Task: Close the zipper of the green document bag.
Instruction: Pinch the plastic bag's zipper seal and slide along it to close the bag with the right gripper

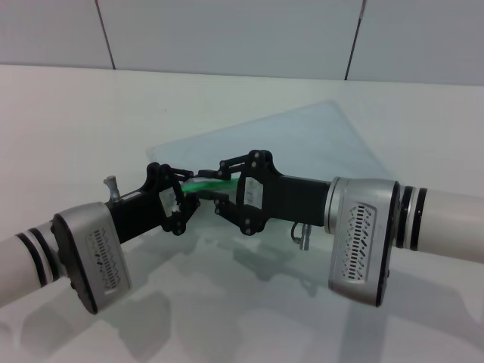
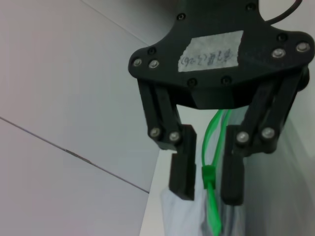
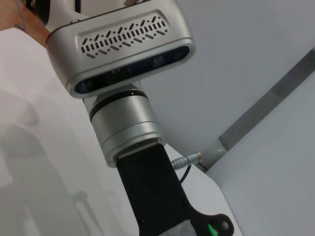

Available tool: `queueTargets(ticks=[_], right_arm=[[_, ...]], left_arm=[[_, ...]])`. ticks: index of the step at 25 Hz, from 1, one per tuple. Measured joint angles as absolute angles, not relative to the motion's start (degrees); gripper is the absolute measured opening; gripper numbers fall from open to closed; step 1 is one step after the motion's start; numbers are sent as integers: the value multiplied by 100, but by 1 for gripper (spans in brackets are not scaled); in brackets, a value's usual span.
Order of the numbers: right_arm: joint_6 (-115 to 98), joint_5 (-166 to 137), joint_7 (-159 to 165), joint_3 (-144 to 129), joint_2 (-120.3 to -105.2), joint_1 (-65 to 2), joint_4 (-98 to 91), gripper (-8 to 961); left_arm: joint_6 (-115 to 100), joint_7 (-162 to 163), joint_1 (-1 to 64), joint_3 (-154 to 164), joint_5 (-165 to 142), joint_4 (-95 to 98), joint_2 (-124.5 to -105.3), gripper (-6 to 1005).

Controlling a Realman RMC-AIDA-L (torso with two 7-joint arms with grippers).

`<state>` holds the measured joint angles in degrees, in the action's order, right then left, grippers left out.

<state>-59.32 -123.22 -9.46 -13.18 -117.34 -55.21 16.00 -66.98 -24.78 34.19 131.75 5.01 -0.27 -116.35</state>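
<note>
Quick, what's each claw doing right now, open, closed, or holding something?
Left claw: cannot tell.
Right claw: open, straddling the zipper, not clamped on it.

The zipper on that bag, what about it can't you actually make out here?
- Head view: the left gripper and right gripper meet over the zipper; only a short green stretch shows.
- Left wrist view: the slider sits between the right gripper's open fingers; the picture's edge cuts the strip, so how far it's closed is unclear.
- Right wrist view: the left arm fills it; only a bit of the green zipper visible at the bottom edge.
</note>
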Motion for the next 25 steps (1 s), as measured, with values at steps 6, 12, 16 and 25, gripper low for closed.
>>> queueTargets(ticks=[6, 12, 16, 25], right_arm=[[-5932, -12322, -951, -1318, -11734, -5525, 1600, 174], [-5904, -12323, -1123, -1318, -11733, -5528, 1621, 140], [-5780, -12321, -1266, -1318, -11733, -5529, 1697, 117], [-5765, -12295, -1474, -1245, -11723, -5443, 1749, 79]], left_arm=[[-6697, -2479, 3419, 13175, 501, -27, -11637, 56], [-6698, -2512, 3419, 13175, 447, -27, -11637, 56], [-6700, -2520, 3409, 13175, 432, -27, -11637, 56], [-6707, -2531, 3383, 13175, 430, -17, -11636, 55]])
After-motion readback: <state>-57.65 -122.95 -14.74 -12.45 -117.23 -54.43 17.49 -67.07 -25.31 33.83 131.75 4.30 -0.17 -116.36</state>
